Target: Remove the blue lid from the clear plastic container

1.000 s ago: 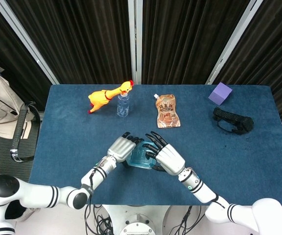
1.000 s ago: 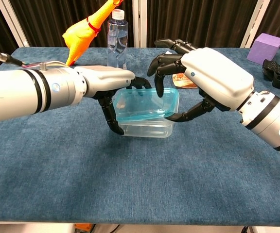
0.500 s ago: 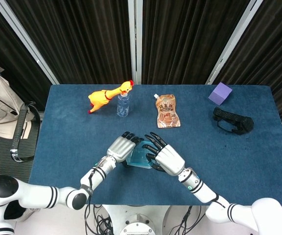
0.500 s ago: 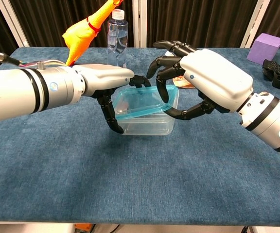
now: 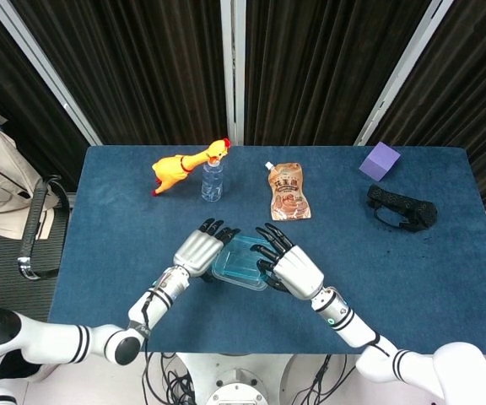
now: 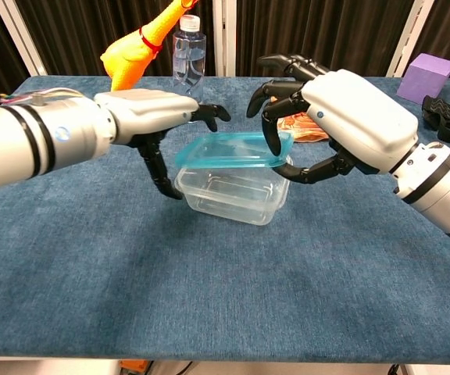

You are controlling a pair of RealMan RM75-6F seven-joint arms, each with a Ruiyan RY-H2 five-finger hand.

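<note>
The right hand point(image 6: 342, 117) curls its dark fingers point(image 6: 276, 129) around the near edge of the blue lid point(image 6: 233, 150), holding it tilted just above the clear plastic container point(image 6: 226, 193). The left hand point(image 6: 143, 109) has its fingers spread beside the container, holding nothing. Both hover over a table point(image 5: 108, 219) covered in blue cloth, backed by dark pleated curtains point(image 5: 142, 59).

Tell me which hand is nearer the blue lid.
Right. The right hand grips the blue lid; the left hand is beside the clear container, off the lid.
</note>
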